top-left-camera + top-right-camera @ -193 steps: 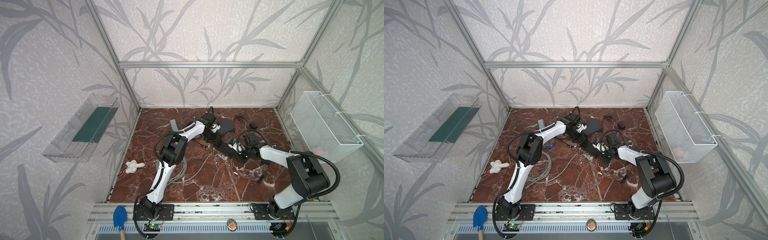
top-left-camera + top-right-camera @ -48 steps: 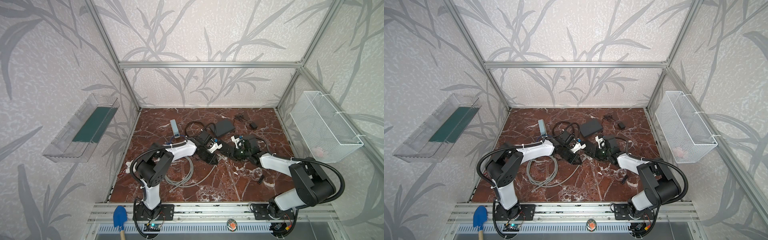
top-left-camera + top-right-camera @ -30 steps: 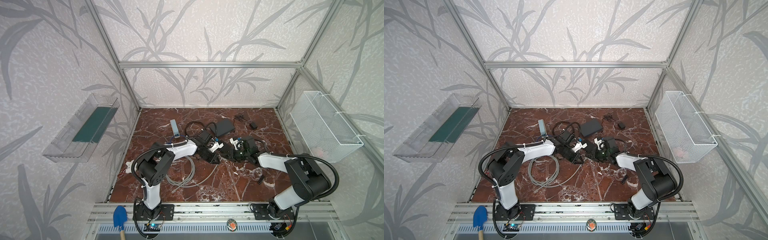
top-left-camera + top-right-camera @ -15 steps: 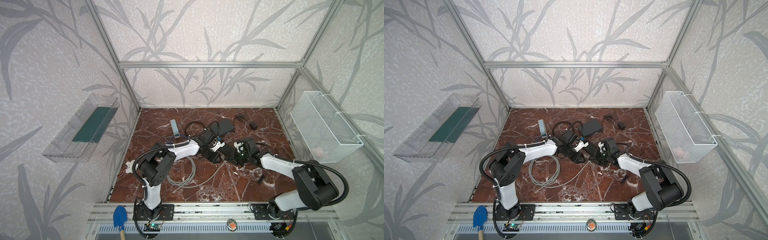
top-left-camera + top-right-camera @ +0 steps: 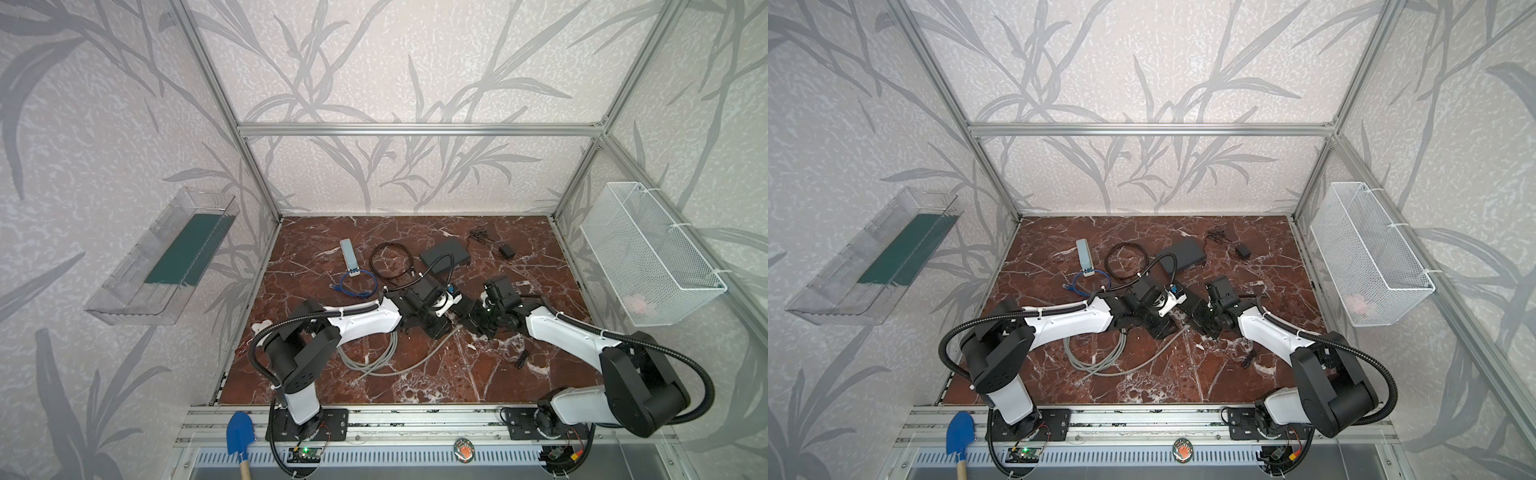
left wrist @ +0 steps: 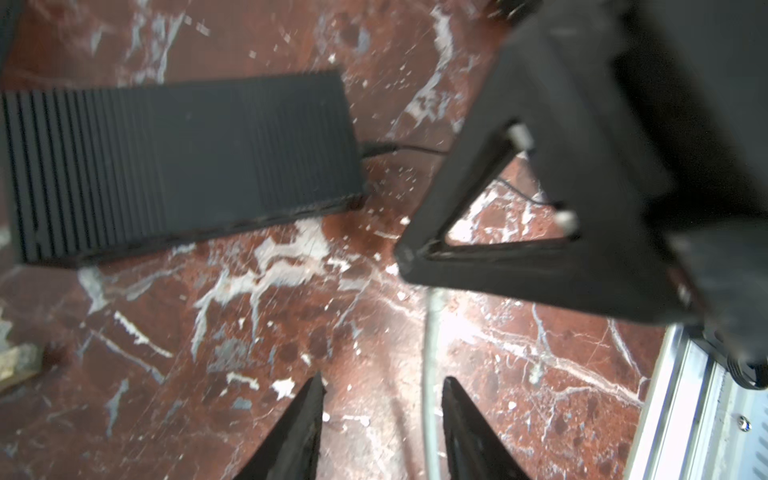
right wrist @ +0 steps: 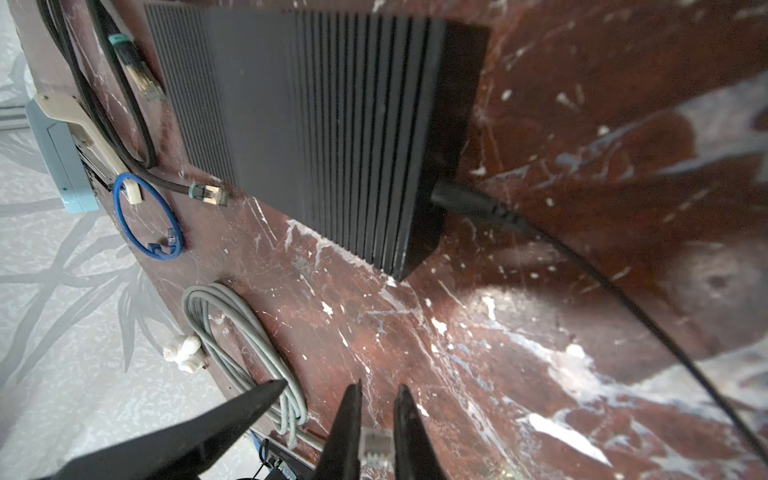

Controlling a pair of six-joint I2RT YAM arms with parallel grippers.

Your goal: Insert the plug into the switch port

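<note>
Since a second ago the left gripper [image 6: 382,382] has spread its jaws, and the grey cable [image 6: 431,353] lies loose between them. Now the right gripper [image 7: 378,386] pinches the plug [image 7: 376,451] by its flat sides, apart from the switch [image 7: 324,124]. This plug looks light, of hard clear plastic, probably with a brittle latch. I think the springy cable may twist it. A black ribbed box, the switch may slide on the glossy marble [image 7: 540,332]. Its ports are hidden.

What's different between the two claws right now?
The left claw stands open and grips nothing; the right claw is shut on the clear plug. The left claw's jaws stand wide apart, with grey cable loose between them; the right claw's nearly meet. Both are black, pointed, and near the black switch.
</note>
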